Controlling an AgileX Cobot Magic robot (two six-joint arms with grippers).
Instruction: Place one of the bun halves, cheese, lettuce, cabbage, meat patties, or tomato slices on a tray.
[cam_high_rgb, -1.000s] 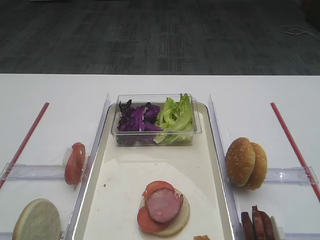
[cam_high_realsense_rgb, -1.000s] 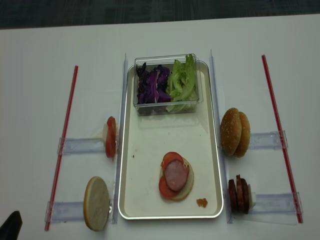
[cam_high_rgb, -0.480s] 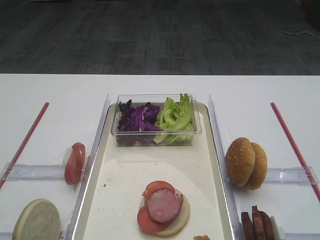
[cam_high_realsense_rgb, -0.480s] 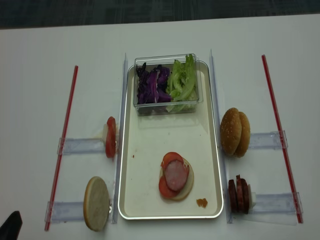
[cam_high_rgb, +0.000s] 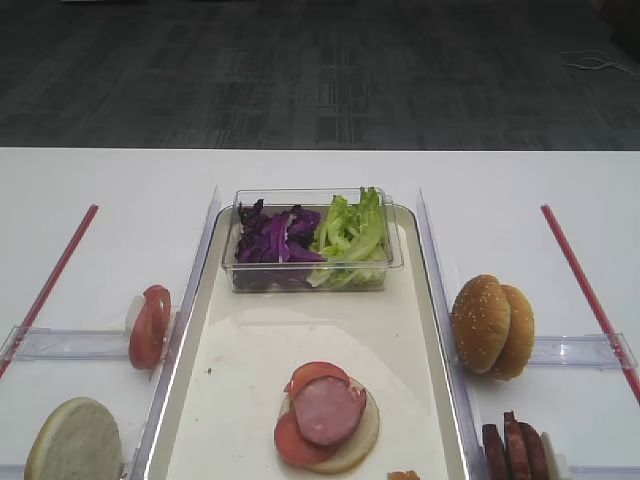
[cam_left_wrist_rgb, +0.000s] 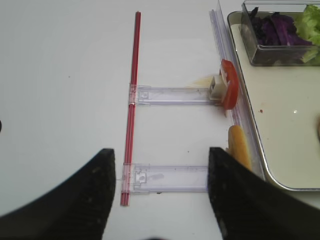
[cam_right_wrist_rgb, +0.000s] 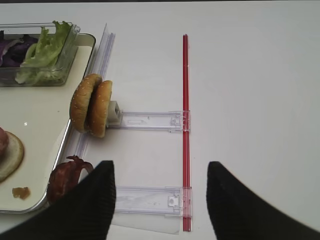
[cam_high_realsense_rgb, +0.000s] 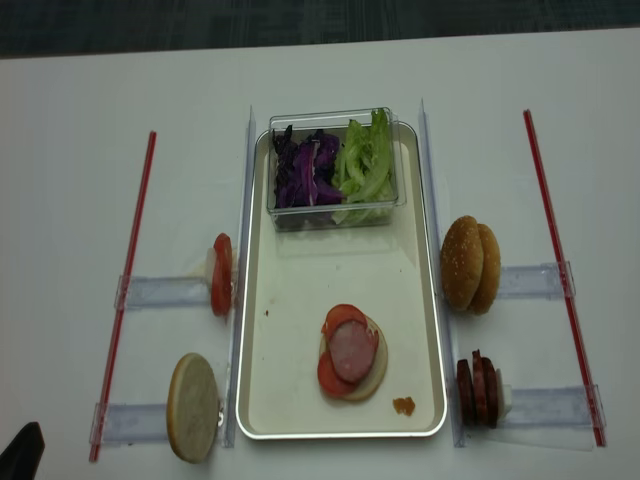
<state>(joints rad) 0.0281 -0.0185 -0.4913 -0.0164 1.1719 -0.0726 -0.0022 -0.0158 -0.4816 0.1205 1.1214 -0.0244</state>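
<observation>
The right gripper is hanging partly open and empty, the meat patties sitting just left of it. The tray is carrying a clear box holding cabbage and lettuce.

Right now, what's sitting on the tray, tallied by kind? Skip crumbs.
bun halves: 1
tomato slices: 2
meat patties: 1
clear box holding cabbage and lettuce: 1
Total: 5

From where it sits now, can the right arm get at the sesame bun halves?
Probably yes: the right end effector is open and empty, and the sesame bun halves stand ahead-left on their rack with nothing between.
</observation>
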